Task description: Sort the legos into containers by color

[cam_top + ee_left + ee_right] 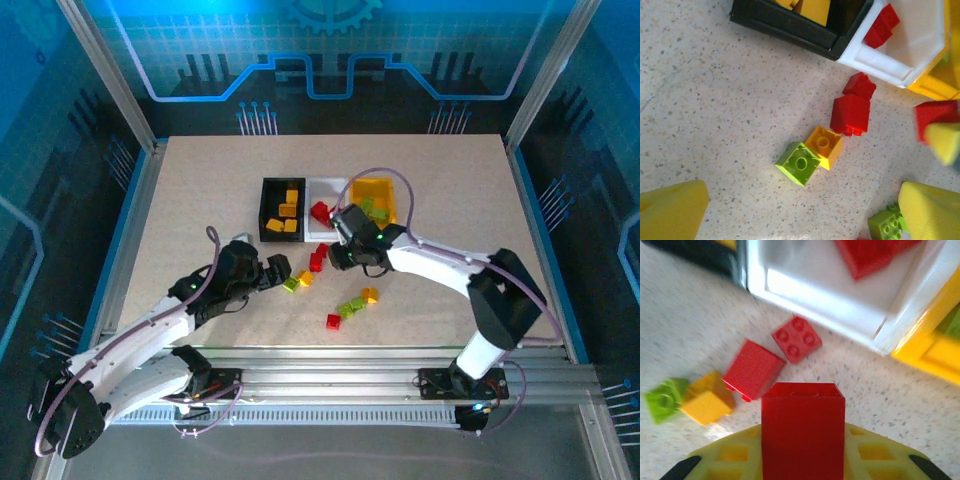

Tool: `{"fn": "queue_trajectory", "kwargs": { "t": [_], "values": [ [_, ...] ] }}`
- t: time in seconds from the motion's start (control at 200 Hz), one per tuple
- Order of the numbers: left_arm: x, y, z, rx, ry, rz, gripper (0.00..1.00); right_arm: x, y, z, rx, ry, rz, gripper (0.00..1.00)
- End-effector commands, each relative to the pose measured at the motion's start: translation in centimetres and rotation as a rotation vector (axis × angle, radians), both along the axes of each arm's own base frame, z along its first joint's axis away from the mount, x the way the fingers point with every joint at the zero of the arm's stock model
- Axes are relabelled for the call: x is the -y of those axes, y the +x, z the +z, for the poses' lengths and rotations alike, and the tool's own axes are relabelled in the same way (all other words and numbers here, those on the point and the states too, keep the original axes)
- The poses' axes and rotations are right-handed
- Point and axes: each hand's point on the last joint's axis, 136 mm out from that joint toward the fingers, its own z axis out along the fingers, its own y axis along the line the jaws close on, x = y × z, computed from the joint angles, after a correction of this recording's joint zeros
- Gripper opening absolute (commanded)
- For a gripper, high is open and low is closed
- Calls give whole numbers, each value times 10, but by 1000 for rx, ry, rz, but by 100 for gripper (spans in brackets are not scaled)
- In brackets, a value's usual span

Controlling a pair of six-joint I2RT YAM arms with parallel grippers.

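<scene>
Sorting, partway: black bin (268, 215) holds yellow bricks (287, 212), white bin (312, 186) reds (320, 211), yellow bin (402, 195) greens (375, 210). Loose bricks (351, 306) on table (200, 200), near side of bins. Right claw (325, 258) pinches red brick (802, 430); left claw (283, 272) spread wide.

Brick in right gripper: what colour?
The brick is red; the right wrist view shows it best.

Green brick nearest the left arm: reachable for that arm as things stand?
Probably yes. The green brick lies on bare table just ahead of the left arm's wide-open jaws; only the orange brick sits against one side.
</scene>
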Motion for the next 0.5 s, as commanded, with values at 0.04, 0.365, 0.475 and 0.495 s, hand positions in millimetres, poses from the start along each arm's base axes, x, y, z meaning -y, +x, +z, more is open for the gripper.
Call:
{"fn": "queue_trajectory", "kwargs": {
  "t": [0.04, 0.365, 0.475, 0.495],
  "values": [
    [-2, -7, -10, -20, -19, 14, 99, -11, 36, 36, 45, 51, -42, 28],
    [2, -16, -15, -52, -51, -2, 99, -27, 123, 10, 12, -25, -191, 31],
    [3, -18, -15, -57, -58, -12, 99, -22, 136, 3, -1, -32, -241, 34],
    [4, -18, -15, -58, -59, -13, 99, -22, 138, 3, -4, -26, -243, 36]
  ]
}}
